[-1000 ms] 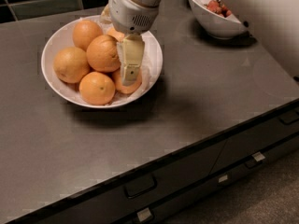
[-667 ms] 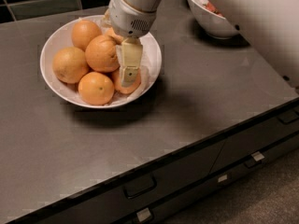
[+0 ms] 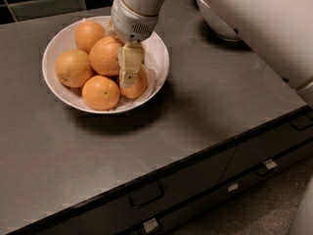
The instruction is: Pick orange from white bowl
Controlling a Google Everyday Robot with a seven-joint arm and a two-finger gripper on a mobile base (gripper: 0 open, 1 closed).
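The white bowl (image 3: 61, 40) stands at the back left of the dark counter and holds several oranges. The largest orange (image 3: 104, 56) lies in the middle of the bowl. My gripper (image 3: 129, 71) reaches down into the right side of the bowl. It is right beside the large orange and in front of a partly hidden orange (image 3: 138, 86). A smoother orange with a small dark dot (image 3: 100, 93) lies at the bowl's front. The gripper is open and holds no fruit; I cannot tell whether it touches any.
A second white bowl (image 3: 215, 22) stands at the back right, mostly hidden by my white arm (image 3: 259, 23). The dark counter (image 3: 195, 106) ends in a front edge with drawers and handles (image 3: 145, 196) below. Dark tiles run along the back.
The gripper has shifted slightly left and lower in the bowl. My arm now covers the second bowl and hides its red fruit. The oranges have not moved.
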